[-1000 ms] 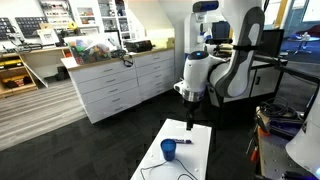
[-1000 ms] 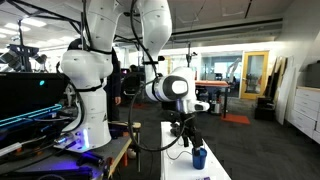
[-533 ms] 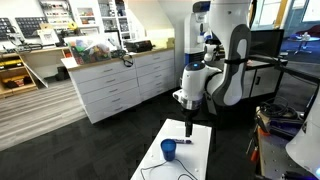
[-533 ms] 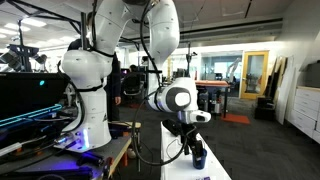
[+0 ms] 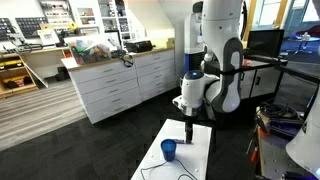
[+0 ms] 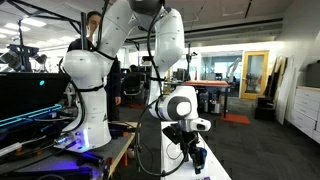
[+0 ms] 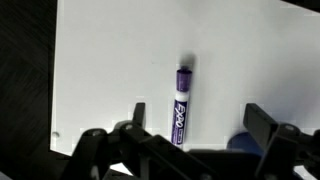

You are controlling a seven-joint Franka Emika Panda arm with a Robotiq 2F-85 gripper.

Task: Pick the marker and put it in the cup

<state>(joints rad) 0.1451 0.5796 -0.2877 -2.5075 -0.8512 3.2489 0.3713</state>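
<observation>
The marker (image 7: 182,105) lies flat on the white table (image 7: 110,60); it has a purple cap and a purple Expo label. In the wrist view it lies between my open gripper's (image 7: 197,120) fingers, nearer the left one, and nothing is held. The dark-blue cup (image 7: 240,143) shows just at the bottom right, beside the marker. In an exterior view the cup (image 5: 168,150) stands upright on the table, with my gripper (image 5: 190,130) low over the table behind it. In an exterior view my gripper (image 6: 190,152) partly hides the cup (image 6: 200,158).
The table's left edge (image 7: 54,90) borders dark floor. A thin black cable (image 5: 150,170) lies on the table's near part. White drawer cabinets (image 5: 115,85) stand off to one side. My own arm's base (image 6: 85,90) stands to one side, and a person stands behind.
The arm has come down toward the table, bringing the open gripper close over the marker. The marker and cup have not moved.
</observation>
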